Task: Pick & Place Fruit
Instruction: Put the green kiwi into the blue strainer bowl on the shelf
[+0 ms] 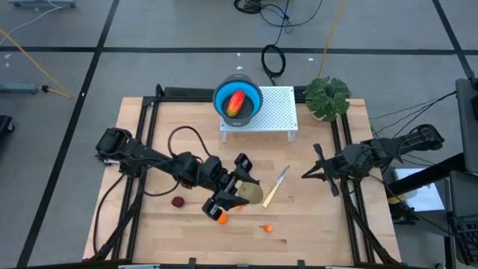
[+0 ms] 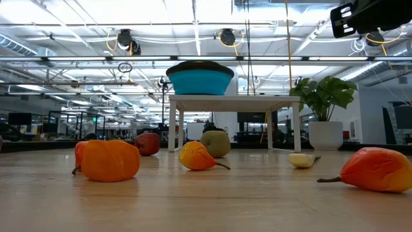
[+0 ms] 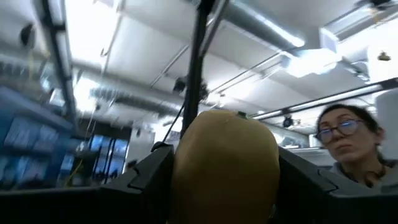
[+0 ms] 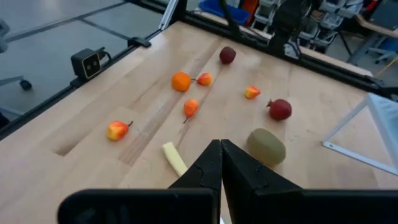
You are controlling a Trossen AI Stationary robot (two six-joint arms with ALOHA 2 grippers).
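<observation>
Left wrist view: left gripper [image 3: 224, 186] clamps brown-green fruit [image 3: 225, 165].

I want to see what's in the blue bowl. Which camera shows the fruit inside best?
The high view: it looks down on the red-yellow fruit in the blue bowl. The low view shows only the bowl's side; wrist views miss it.
</observation>
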